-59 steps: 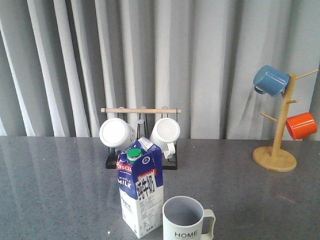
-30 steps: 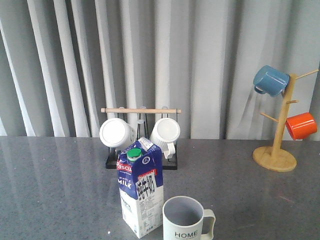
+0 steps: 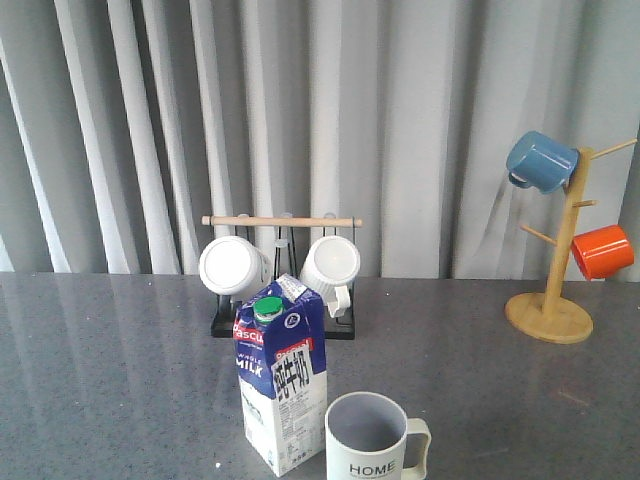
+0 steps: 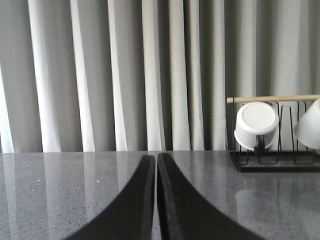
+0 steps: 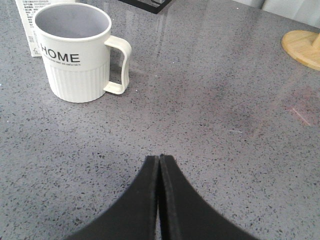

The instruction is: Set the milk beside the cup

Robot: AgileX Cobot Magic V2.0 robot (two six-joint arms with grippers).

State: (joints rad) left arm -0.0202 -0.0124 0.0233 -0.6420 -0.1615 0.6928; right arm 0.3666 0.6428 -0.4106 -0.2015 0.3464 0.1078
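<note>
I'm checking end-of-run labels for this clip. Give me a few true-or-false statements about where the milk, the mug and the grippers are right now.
1. The milk carton stands upright beside the HOME cup. True.
2. The right gripper is shut on the cup's handle. False: it is shut on nothing, apart from the cup.
3. The left gripper is shut and holds nothing. True.
4. The blue mug sits on the table. False: it hangs on the wooden mug tree.
5. The cup lies on its side. False: it is upright.

Your grey speckled table carries the milk upright, the cup just beside it, a black mug rack behind, and a wooden mug tree far right.
</note>
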